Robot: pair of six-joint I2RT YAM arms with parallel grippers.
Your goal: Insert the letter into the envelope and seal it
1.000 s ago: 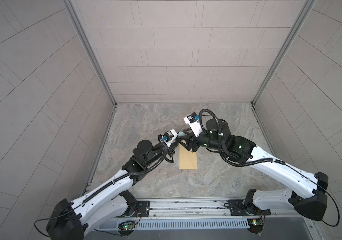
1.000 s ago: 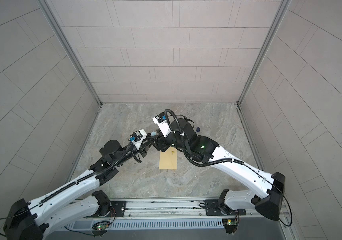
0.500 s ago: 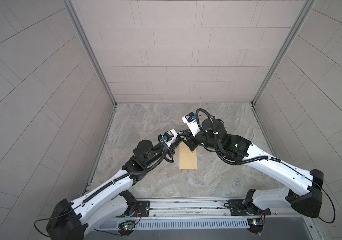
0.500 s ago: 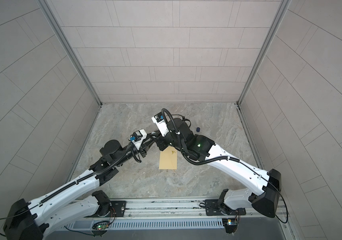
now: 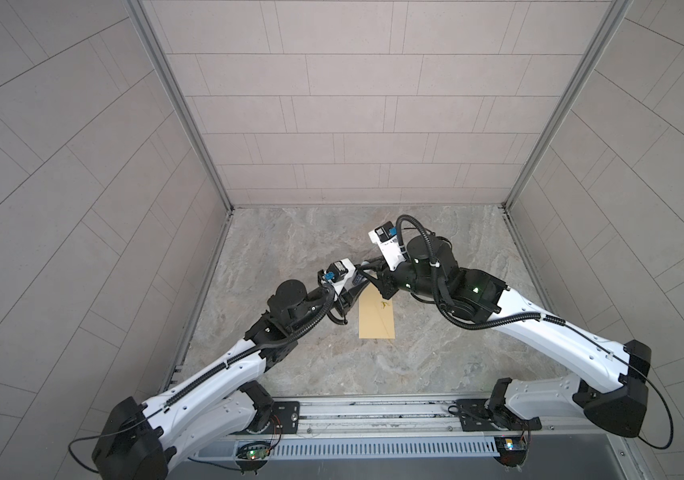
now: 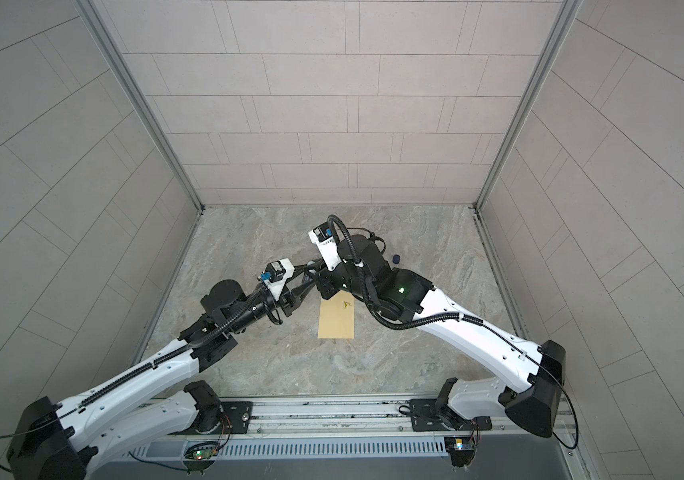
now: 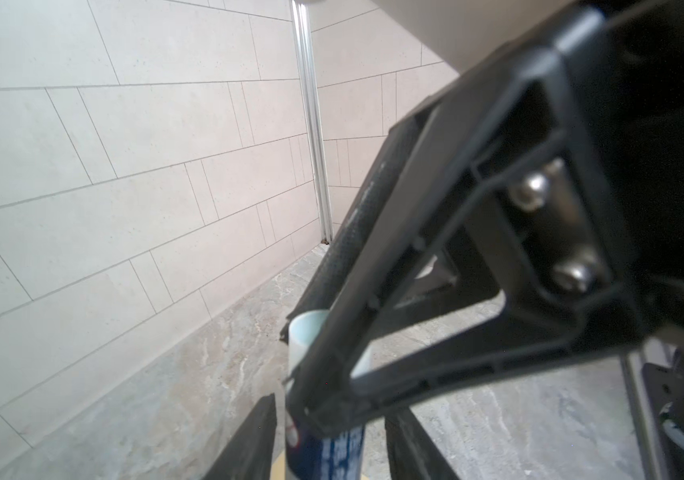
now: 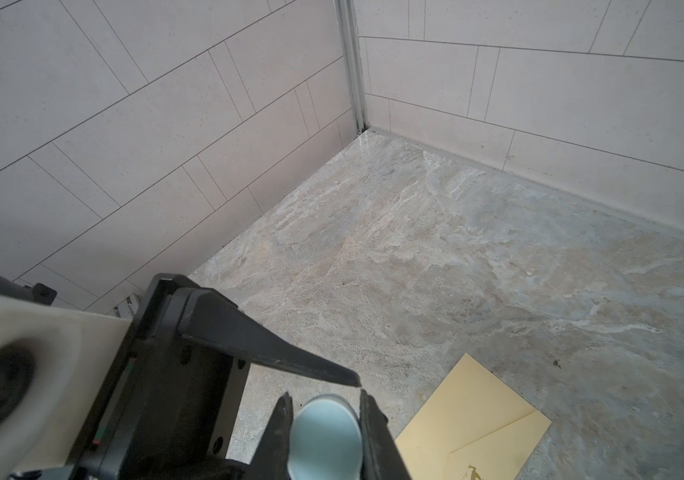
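The yellow-tan envelope (image 5: 376, 316) (image 6: 337, 319) (image 8: 477, 419) lies flat on the stone floor with its flap down and a small gold mark on it. The letter is out of view. Both grippers meet just above the envelope's far end. My right gripper (image 8: 325, 399) (image 5: 377, 275) is shut on the pale end of a glue stick (image 8: 325, 434). In the left wrist view the stick's blue body (image 7: 325, 451) stands between the fingers (image 7: 248, 440) of my left gripper (image 7: 332, 411) (image 5: 361, 282), with a gap on each side, so that gripper is open.
A small dark blue object (image 6: 396, 259) lies on the floor behind the right arm. Tiled walls close the cell on three sides and the arms' base rail (image 5: 373, 409) runs along the front. Bare stone floor (image 8: 456, 249) stretches toward the far corner.
The right jaws have closed on the glue stick. The left jaws have spread away from it. Both arms have stayed nearly in place above the envelope's far end.
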